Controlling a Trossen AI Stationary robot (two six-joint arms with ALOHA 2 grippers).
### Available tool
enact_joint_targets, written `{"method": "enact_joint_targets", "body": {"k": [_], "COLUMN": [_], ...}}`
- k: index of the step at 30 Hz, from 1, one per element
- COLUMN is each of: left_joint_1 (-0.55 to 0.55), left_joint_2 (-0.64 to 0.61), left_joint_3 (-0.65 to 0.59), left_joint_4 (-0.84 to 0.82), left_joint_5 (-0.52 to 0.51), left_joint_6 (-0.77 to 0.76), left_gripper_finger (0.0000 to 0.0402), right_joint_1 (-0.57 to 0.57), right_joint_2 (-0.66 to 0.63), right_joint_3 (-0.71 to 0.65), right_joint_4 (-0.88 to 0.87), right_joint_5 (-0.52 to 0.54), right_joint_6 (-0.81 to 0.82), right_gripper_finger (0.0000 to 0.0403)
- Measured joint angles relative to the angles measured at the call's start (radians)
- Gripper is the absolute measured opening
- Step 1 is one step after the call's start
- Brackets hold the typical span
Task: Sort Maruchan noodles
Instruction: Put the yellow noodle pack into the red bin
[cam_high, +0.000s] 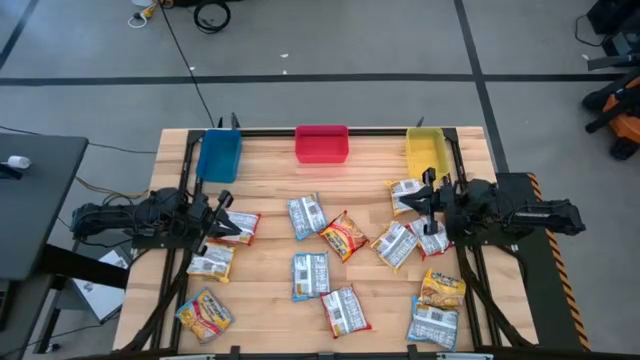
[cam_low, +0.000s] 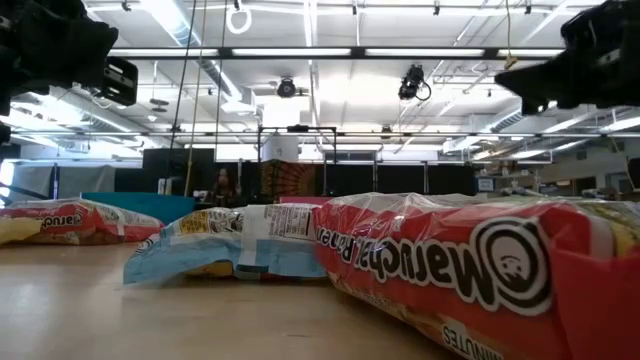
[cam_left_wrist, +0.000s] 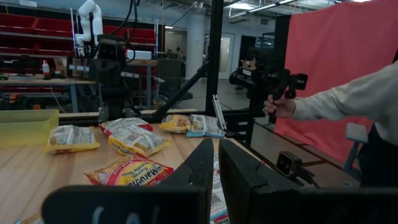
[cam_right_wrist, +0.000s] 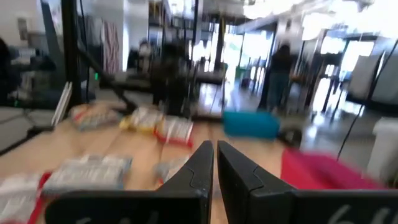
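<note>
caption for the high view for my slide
Noodle packets scattered on the table; both arms wait at its sides, blue bin, red bin, yellow bin behind.

i see blue (cam_high: 218, 155), red (cam_high: 321, 144) and yellow bins (cam_high: 424, 152), and noodle packets (cam_high: 344, 236) printed blue-white, yellow-orange, red-white.

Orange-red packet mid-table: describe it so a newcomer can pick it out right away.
In the high view, start at the red bin on the table's far edge and come straight down towards the table's middle. There a yellow-orange and red noodle packet lies turned like a diamond. The blue-and-white packet beside it and the red-and-white packet on its other side are mostly white; it is the only warm-coloured one in that cluster.
</note>
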Motion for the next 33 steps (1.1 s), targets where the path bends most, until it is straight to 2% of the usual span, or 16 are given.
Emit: {"method": "enact_joint_targets", "body": {"k": [5,17,25,33], "left_joint_1": [0.0,0.0,0.0,0.0], "left_joint_2": [0.0,0.0,0.0,0.0], "left_joint_3": [0.0,0.0,0.0,0.0], "left_joint_4": [0.0,0.0,0.0,0.0], "left_joint_5": [0.0,0.0,0.0,0.0], "left_joint_6": [0.0,0.0,0.0,0.0], "left_gripper_finger": [0.0032,0.0032,0.0032,0.0032], "right_joint_1": [0.0,0.0,0.0,0.029], "right_joint_2": [0.0,0.0,0.016,0.127], "right_joint_3": [0.0,0.0,0.0,0.023], "right_joint_4": [-0.06,0.164,0.14,0.161], "right_joint_5": [-0.007,0.002,0.053,0.082], "right_joint_6": [0.107,0.448,0.417,0.467], "right_gripper_finger": [0.0029,0.0029,0.0029,0.0006]}}
